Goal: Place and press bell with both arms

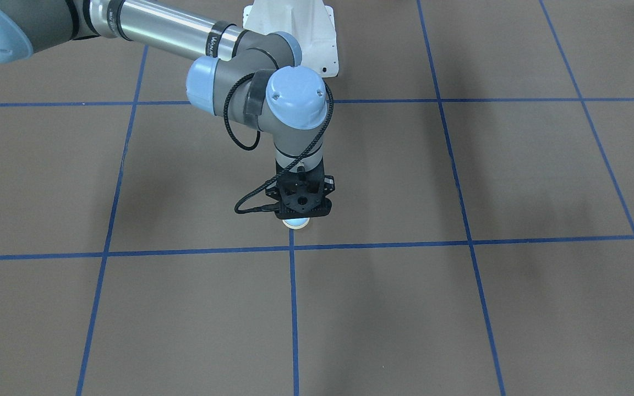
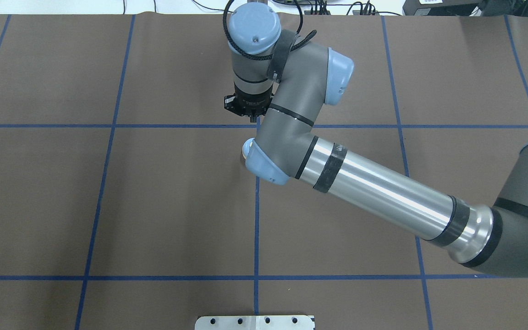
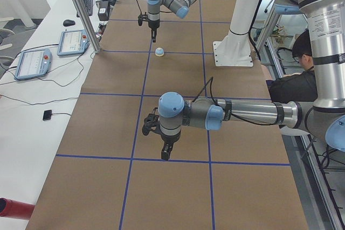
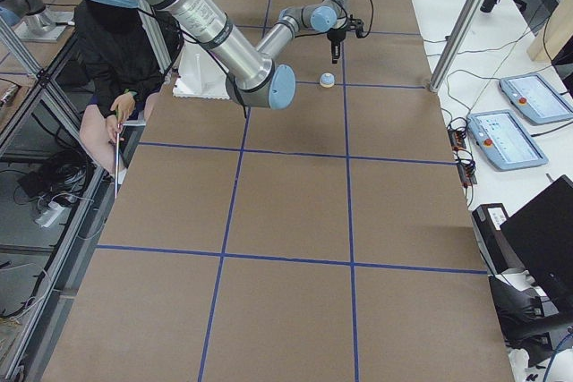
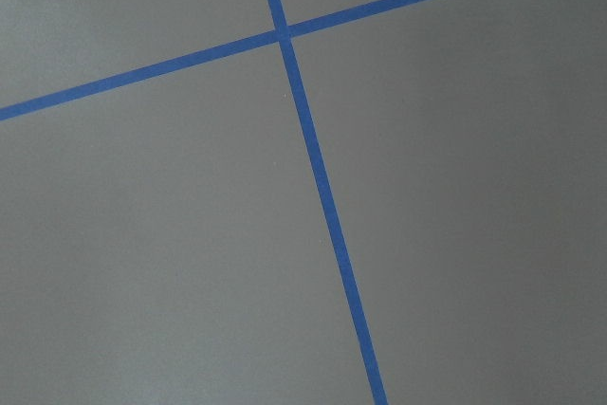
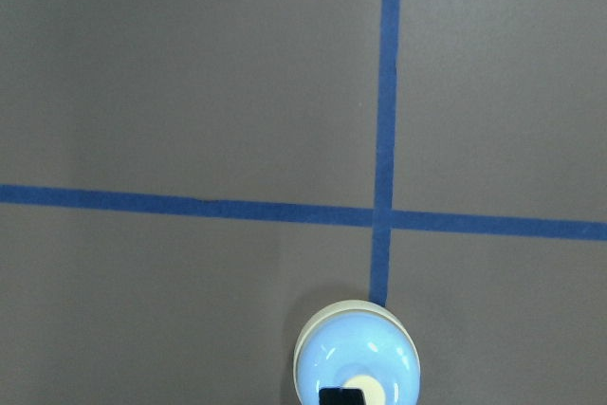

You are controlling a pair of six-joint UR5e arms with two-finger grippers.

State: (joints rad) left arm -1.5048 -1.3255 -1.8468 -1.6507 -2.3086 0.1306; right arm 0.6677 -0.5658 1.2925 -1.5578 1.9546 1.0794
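Nearest the side camera on the robot's left, the left tool (image 3: 166, 153) hangs point-down over the bench (image 3: 102, 127), well apart from everything else. No other outside view shows it, and its own wrist camera shows only bare bench and blue tape (image 5: 318, 187). I cannot tell whether its fingers are apart or together.

Further right along the bench, the bell (image 3: 159, 52) sits upright in front of the white pedestal (image 3: 233, 52), on a tape line just beside a crossing. Directly over it is the right tool (image 6: 341, 395). A single black tip shows in the right wrist view, over the cream button (image 6: 372, 388), which reads as fingers together and gripping nothing. The side views show a gap between tip and bell, so I judge it to be leaving, not pressing.

The press looks done, with the right tool starting to open. To do it well, the drop had to be straight down with the tip centred on the button. In the wrist view the tip seems a shade off the button's middle, so a small sideways correction would help before any further press. The bell is small and light and nothing pins it, so a slanted or off-centre push could tip or skid it. A short, gentle push and a clean vertical lift is the way to ring it.
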